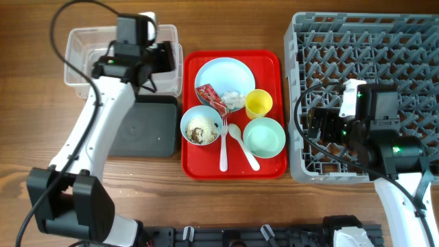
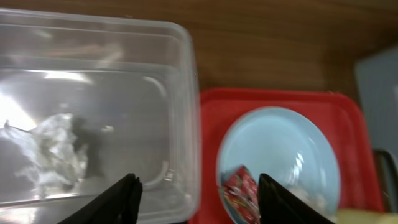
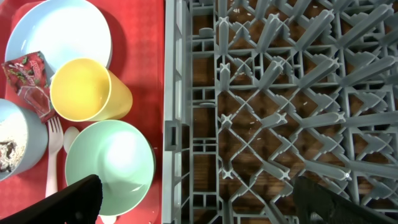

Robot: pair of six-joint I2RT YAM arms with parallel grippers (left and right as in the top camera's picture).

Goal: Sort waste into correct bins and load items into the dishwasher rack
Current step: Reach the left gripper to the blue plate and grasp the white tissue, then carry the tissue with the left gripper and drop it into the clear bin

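- The dishwasher rack (image 1: 384,48) fills the right side of the table (image 1: 206,206), and none of the dishes is in it.
- The red serving tray (image 1: 267,58) lies just left of the rack and carries all the dishes.
- The clear tub (image 1: 79,48) sits at the back left, beside the red tray's far corner.
- The black tray (image 1: 144,127) lies just in front of the tub, with nothing visible inside it.
- The left gripper (image 2: 199,205) hovers over the tub's right wall, its fingers spread wide with nothing between them.
- The right gripper (image 3: 205,208) hangs above the rack's left edge, its jaws wide apart and empty.
- The pale blue plate (image 1: 223,75) sits at the back of the red tray.
- The mint-green bowl (image 1: 264,136) stands upright at the front right of the tray and is empty.
- The pale blue bowl (image 1: 185,123) at the front left holds brown-and-white leftovers (image 1: 201,128).
- The yellow cup (image 1: 258,103) stands upright between the plate and the mint-green bowl.
- The fork (image 1: 223,147) and spoon (image 1: 243,147) lie side by side between the two bowls.
- The red wrapper (image 1: 214,97) rests on the plate's near edge.
- White tissue (image 1: 234,100) lies on the plate beside the wrapper.
- A blurred, crumpled tissue wad (image 2: 50,155) lies inside the tub.
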